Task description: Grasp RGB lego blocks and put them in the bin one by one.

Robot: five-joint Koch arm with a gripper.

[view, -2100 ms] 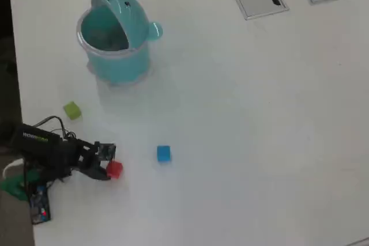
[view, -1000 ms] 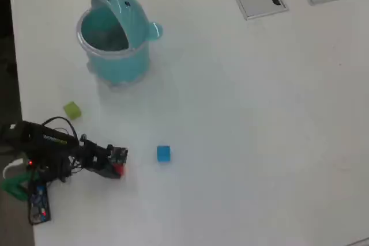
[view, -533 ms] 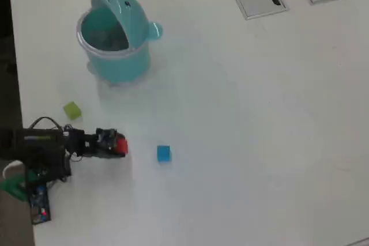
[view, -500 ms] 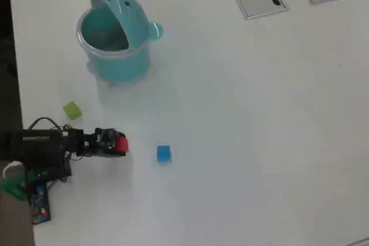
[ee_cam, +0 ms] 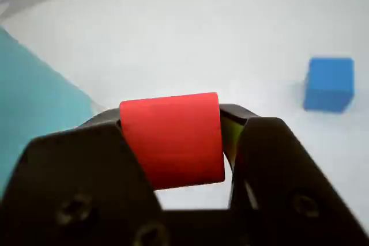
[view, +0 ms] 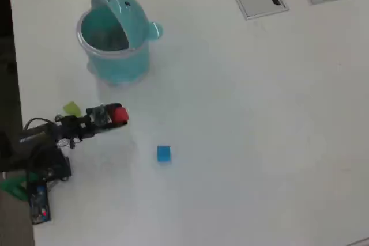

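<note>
Red block (view: 119, 114) clamped in claw (view: 115, 114) above the desk (view: 259, 113) near its left edge, carry step underway; next needs reaching over open teal bin (view: 115, 67) and letting go.

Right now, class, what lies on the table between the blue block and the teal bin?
Nothing: in the overhead view the white table is bare between the blue block and the bin.

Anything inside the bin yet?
In the overhead view the bin stands with its lid tipped back, and the visible interior shows no block. The lid covers its far part. The red block is in the hand; blue block and green block are outside.
</note>
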